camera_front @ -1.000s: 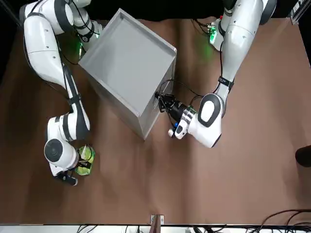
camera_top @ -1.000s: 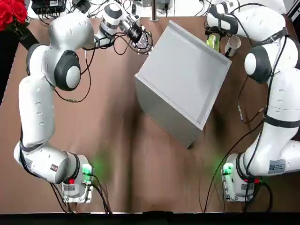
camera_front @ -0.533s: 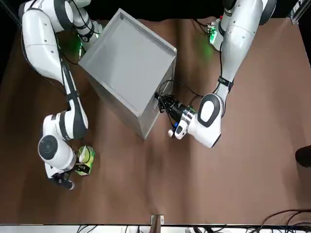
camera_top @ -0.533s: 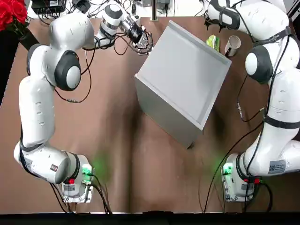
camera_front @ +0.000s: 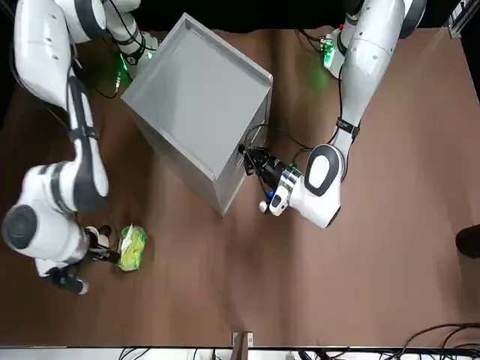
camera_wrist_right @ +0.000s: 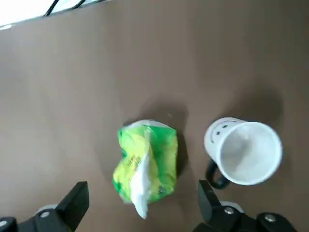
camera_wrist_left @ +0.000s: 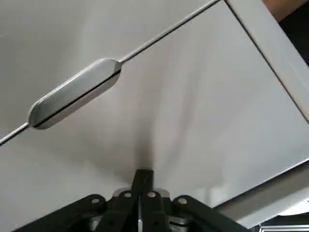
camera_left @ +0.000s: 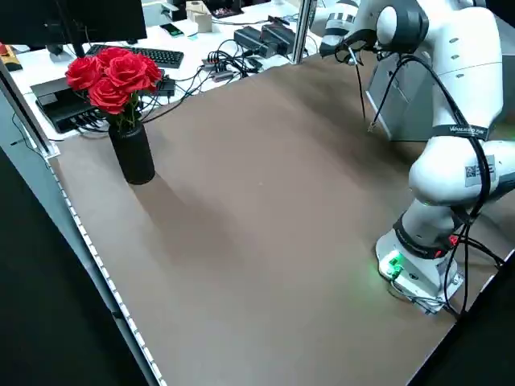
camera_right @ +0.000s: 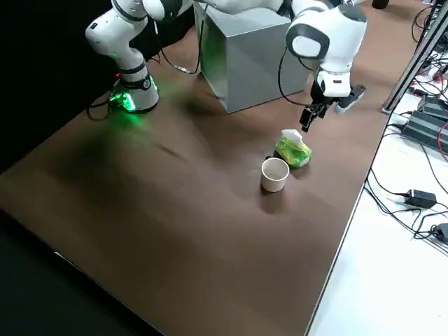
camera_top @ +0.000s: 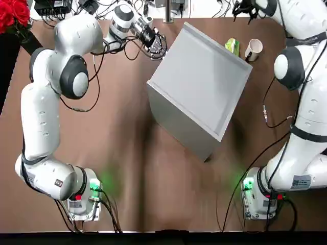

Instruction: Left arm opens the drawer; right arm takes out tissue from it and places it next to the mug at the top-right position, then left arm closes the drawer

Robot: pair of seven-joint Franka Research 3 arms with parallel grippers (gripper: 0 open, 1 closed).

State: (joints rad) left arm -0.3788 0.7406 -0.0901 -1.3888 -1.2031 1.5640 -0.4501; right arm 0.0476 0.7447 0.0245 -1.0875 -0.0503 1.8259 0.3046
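The green and yellow tissue (camera_top: 232,47) lies on the table beside the white mug (camera_top: 253,49) at the far right, behind the grey cabinet (camera_top: 199,87). The right wrist view shows the tissue (camera_wrist_right: 145,166) and the mug (camera_wrist_right: 243,151) side by side, a small gap apart. My right gripper (camera_top: 244,9) hangs open above them with nothing in it (camera_wrist_right: 142,212). The drawer (camera_wrist_left: 193,106) sits flush in the cabinet, its handle (camera_wrist_left: 75,92) in plain sight. My left gripper (camera_top: 156,48) is shut, and its fingertips (camera_wrist_left: 142,181) touch the drawer's front panel.
A black vase of red roses (camera_top: 13,15) stands at the far left corner. Cables and equipment run along the far table edge (camera_top: 168,10). The cabinet (camera_front: 199,97) stands turned at an angle in the middle of the brown table.
My right gripper has risen and drawn back from the tissue, which stays beside the mug. The left gripper holds its place at the drawer front.
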